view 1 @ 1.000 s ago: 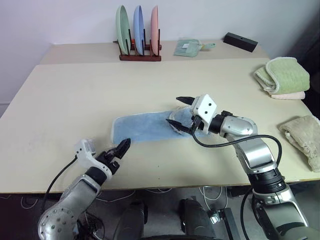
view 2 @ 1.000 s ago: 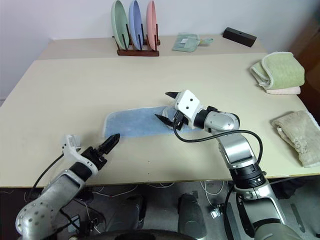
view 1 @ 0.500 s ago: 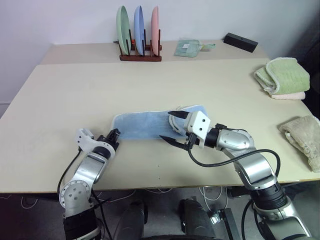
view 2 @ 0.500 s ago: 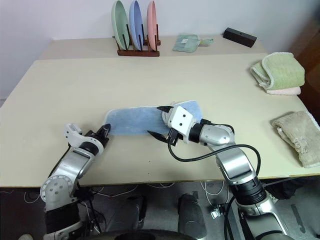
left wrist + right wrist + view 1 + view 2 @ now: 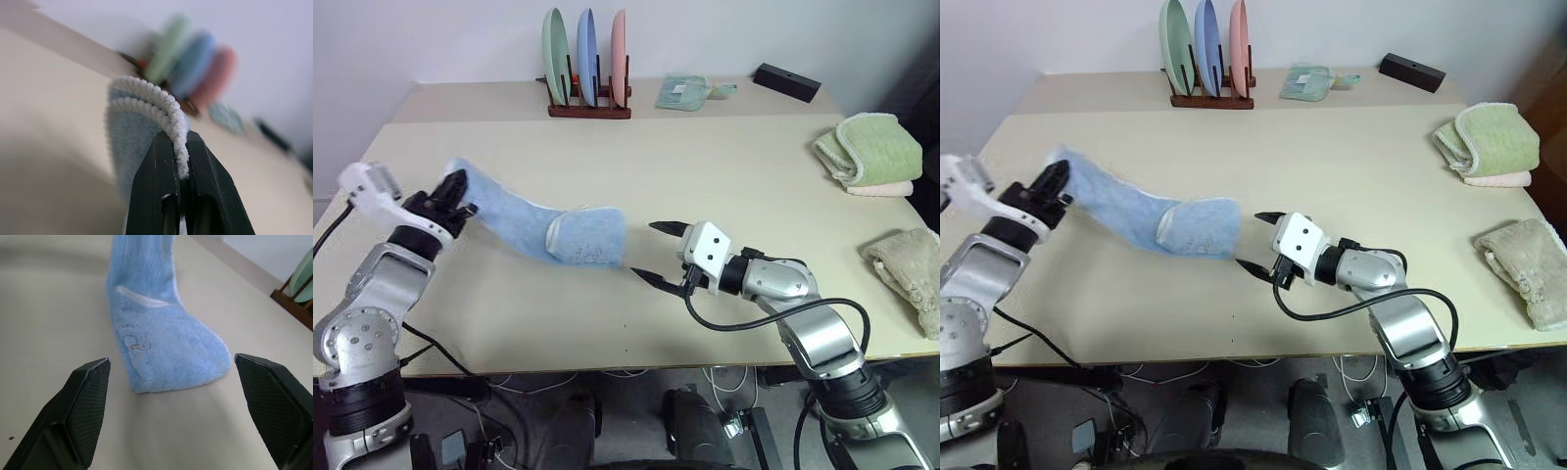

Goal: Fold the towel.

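Left eye view, from the left: the left claw (image 5: 453,186) is pinched on the pale stitched edge of the light blue towel (image 5: 540,227), holding that end above the bench (image 5: 724,166). From there the towel sags toward four o'clock, its doubled far end low over the bench centre. Just beside that end, at its three o'clock, the right claw (image 5: 658,252) stands spread wide, holding nothing. Folded green and beige towels (image 5: 867,150) lie near the right edge.
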